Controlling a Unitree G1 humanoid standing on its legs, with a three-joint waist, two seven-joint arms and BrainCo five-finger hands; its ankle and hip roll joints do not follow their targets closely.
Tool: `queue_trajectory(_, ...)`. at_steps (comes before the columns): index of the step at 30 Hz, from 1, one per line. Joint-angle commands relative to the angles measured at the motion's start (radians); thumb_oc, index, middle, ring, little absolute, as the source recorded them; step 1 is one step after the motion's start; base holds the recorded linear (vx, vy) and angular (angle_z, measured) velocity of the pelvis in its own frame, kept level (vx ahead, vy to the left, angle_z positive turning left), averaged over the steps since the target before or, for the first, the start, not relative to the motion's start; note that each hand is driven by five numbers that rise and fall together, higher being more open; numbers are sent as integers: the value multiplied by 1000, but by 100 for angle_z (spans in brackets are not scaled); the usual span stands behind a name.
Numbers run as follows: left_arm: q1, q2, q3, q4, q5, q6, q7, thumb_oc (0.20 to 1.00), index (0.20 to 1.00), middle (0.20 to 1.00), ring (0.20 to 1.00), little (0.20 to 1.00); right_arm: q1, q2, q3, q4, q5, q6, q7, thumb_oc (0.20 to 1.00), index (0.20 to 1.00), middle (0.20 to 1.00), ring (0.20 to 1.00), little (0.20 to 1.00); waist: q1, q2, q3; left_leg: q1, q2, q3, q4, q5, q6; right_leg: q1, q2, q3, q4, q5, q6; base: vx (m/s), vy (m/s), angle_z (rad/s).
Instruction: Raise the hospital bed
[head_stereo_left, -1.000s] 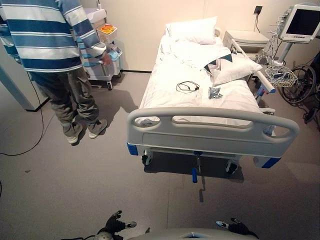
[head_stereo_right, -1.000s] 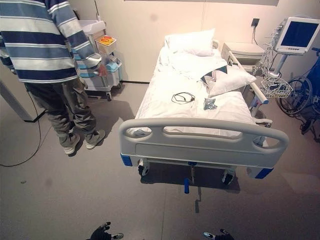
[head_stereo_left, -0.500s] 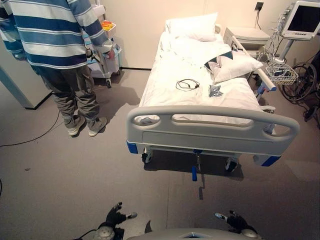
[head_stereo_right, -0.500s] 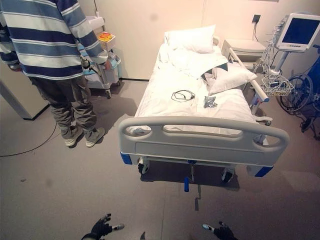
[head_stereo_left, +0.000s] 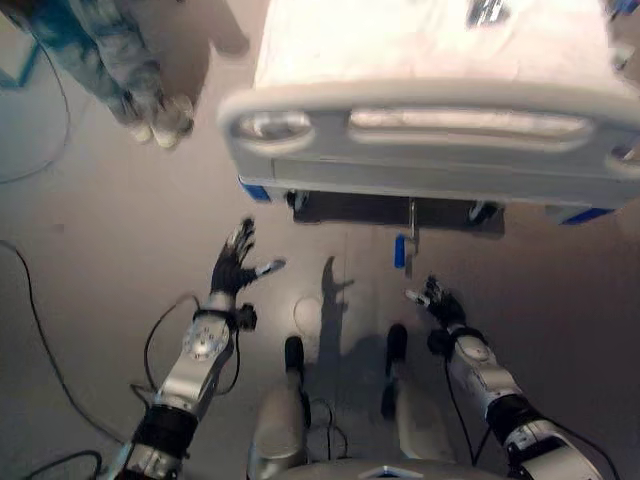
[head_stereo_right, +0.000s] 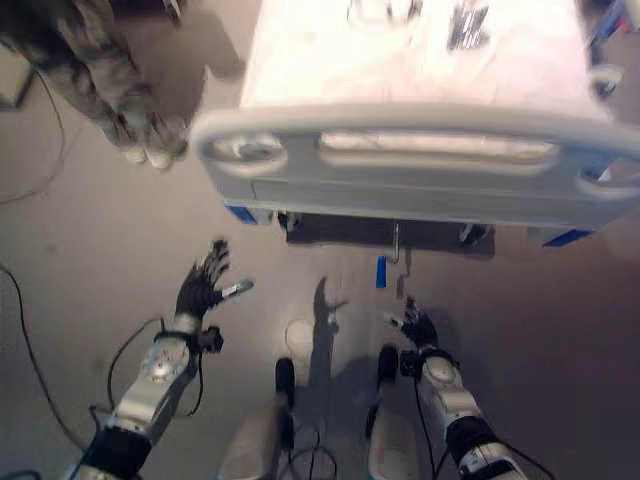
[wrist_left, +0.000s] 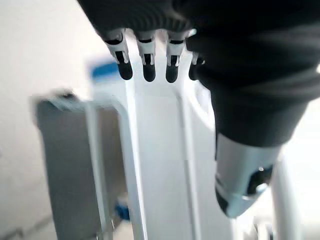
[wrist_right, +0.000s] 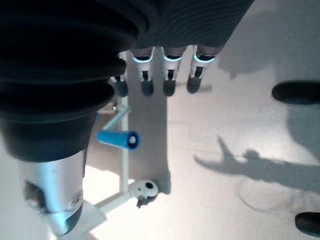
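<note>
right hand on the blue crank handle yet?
No. In the right wrist view the right hand has straight fingers with bare floor between their tips and the blue crank handle, so it touches nothing.

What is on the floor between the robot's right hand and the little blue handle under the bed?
Nothing. In the left eye view, only bare grey floor separates the right hand from the blue crank handle; the right wrist view shows the handle just past the open fingers.
</note>
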Motion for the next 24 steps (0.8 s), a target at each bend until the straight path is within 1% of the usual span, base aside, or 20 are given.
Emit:
queue_trajectory(1, -91, 74, -15, -144, 55, -45, 1, 1000, 1000, 1000, 1000, 1000, -45, -31, 3, -93, 78, -54, -11, 1000, 1000, 1000, 1000, 1000, -3, -11, 29, -115, -26, -45, 116, -24, 44, -79, -51, -22, 264, -163, 51, -102, -62, 0)
queue_trajectory(4, -180, 115, -55, -222, 63, -48, 8, 1000, 1000, 1000, 1000, 1000, -104, -51, 16, -148, 119, -64, -23, 1000, 1000, 1000, 1000, 1000, -2, -10, 64, -213, -22, -51, 154, -12, 33, -168, -55, -23, 302, -162, 50, -77, -46, 12)
queue_trajectory(7, -213, 124, -66, -273, 68, -48, 20, 1000, 1000, 1000, 1000, 1000, -135, -50, 15, -175, 153, -76, -43, 1000, 1000, 1000, 1000, 1000, 1, -8, 70, -265, -18, -54, 165, -10, 33, -223, -59, -27, 322, -163, 51, -41, -18, 10)
queue_trajectory(8, -228, 113, -70, -304, 58, -48, 32, 1000, 1000, 1000, 1000, 1000, -151, -49, 20, -211, 176, -87, -53, 1000, 1000, 1000, 1000, 1000, -1, -10, 70, -302, -17, -52, 170, -7, 33, -262, -57, -27, 328, -162, 49, 0, 0, 0)
queue_trajectory(9, -230, 113, -69, -304, 58, -48, 33, 1000, 1000, 1000, 1000, 1000, -153, -49, 20, -211, 176, -87, -53, 1000, 1000, 1000, 1000, 1000, -1, -10, 70, -306, -17, -52, 173, -7, 33, -266, -58, -26, 331, -162, 49, 0, 0, 0)
queue_trajectory(13, -241, 94, -80, -370, 39, -45, 60, 1000, 1000, 1000, 1000, 1000, -193, -64, 24, -274, 228, -106, -80, 1000, 1000, 1000, 1000, 1000, 1, -19, 70, -392, -17, -58, 187, -9, 31, -351, -57, -28, 348, -168, 46, -12, -19, 6)
queue_trajectory(17, -251, 90, -89, -388, 47, -33, 76, 1000, 1000, 1000, 1000, 1000, -223, -77, 37, -302, 264, -113, -86, 1000, 1000, 1000, 1000, 1000, 2, -28, 70, -440, -15, -59, 193, -9, 31, -397, -58, -32, 350, -162, 45, 0, -3, 2)
queue_trajectory(19, -261, 92, -95, -390, 50, -23, 90, 1000, 1000, 1000, 1000, 1000, -262, -92, 50, -308, 291, -115, -95, 1000, 1000, 1000, 1000, 1000, 6, -37, 70, -476, -18, -65, 193, -5, 32, -424, -57, -39, 346, -156, 43, 0, 0, 0)
queue_trajectory(24, -270, 88, -93, -402, 50, -15, 104, 1000, 1000, 1000, 1000, 1000, -310, -98, 60, -291, 324, -116, -101, 1000, 1000, 1000, 1000, 1000, 11, -44, 70, -507, -22, -75, 199, -6, 32, -443, -61, -52, 345, -157, 40, 4, -21, 8)
